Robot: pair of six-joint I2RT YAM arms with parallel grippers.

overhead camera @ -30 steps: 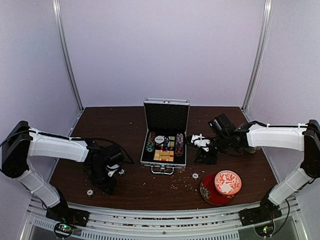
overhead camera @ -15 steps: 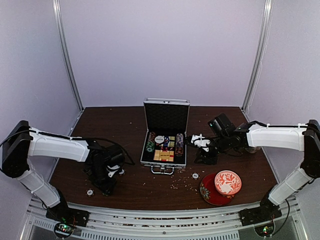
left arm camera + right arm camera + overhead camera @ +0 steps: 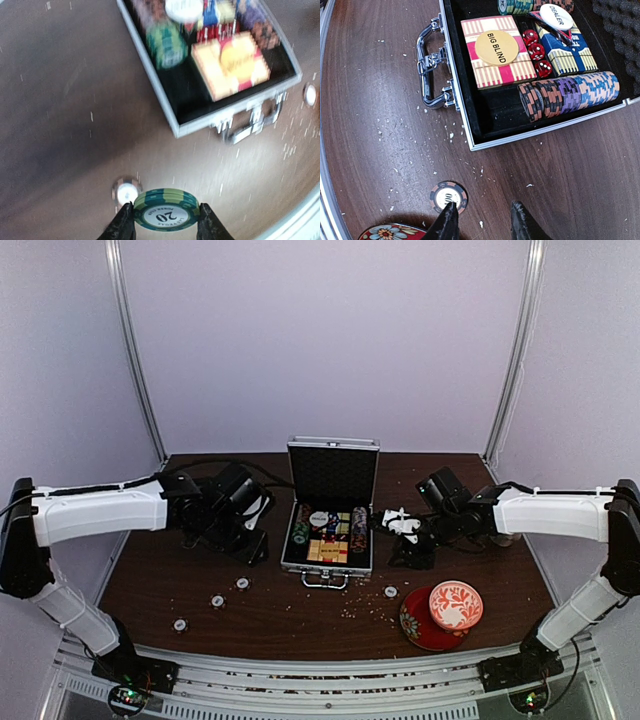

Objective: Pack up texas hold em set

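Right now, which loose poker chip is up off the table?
The green chip marked 20, pinched in the left gripper's jaws. The other loose chips lie flat on the table.

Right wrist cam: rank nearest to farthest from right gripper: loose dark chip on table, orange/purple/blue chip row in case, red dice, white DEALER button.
From the right gripper:
1. Dark round poker chip, on the brown table, just left.
2. Row of orange, purple and blue chips, inside the silver aluminium case, near wall.
3. Small red dice, mid-case.
4. White round DEALER button, farthest back.
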